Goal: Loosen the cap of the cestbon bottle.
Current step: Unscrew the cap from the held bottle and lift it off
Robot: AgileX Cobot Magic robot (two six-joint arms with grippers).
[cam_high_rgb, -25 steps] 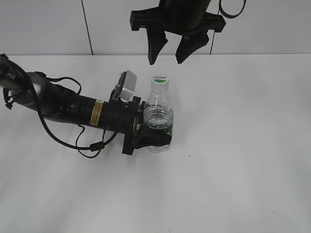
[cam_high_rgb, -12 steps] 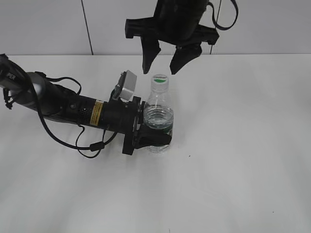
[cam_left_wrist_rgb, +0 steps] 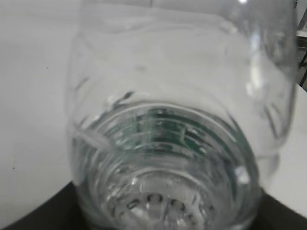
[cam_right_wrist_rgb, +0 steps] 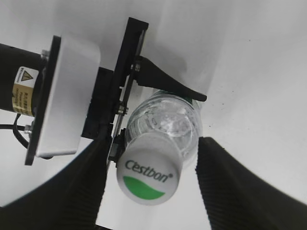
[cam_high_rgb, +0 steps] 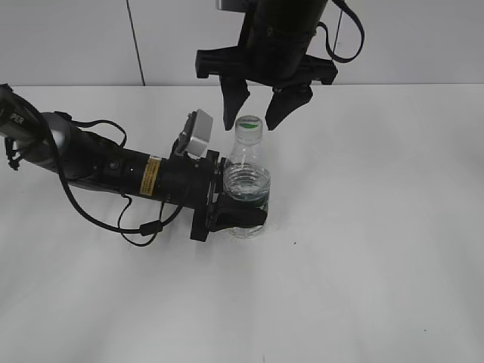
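The cestbon bottle (cam_high_rgb: 246, 185) stands upright on the white table, clear and ribbed with a dark green label band. My left gripper (cam_high_rgb: 240, 217) is shut on its lower body from the left. In the left wrist view the bottle (cam_left_wrist_rgb: 168, 143) fills the frame. The white cap (cam_high_rgb: 249, 125) with its green mark sits on the bottle. My right gripper (cam_high_rgb: 255, 117) hangs open over it, one finger on each side of the cap and apart from it. In the right wrist view the cap (cam_right_wrist_rgb: 148, 175) lies between the open fingers of the right gripper (cam_right_wrist_rgb: 151, 184).
The white table (cam_high_rgb: 363, 227) spreads around the bottle. The left arm (cam_high_rgb: 113, 170) with its cable lies across the table's left side. A white tiled wall (cam_high_rgb: 76, 38) stands behind.
My right gripper has come down and slightly left, from above the bottle to cap height with its fingers either side of the cap. The left gripper and bottle have not moved.
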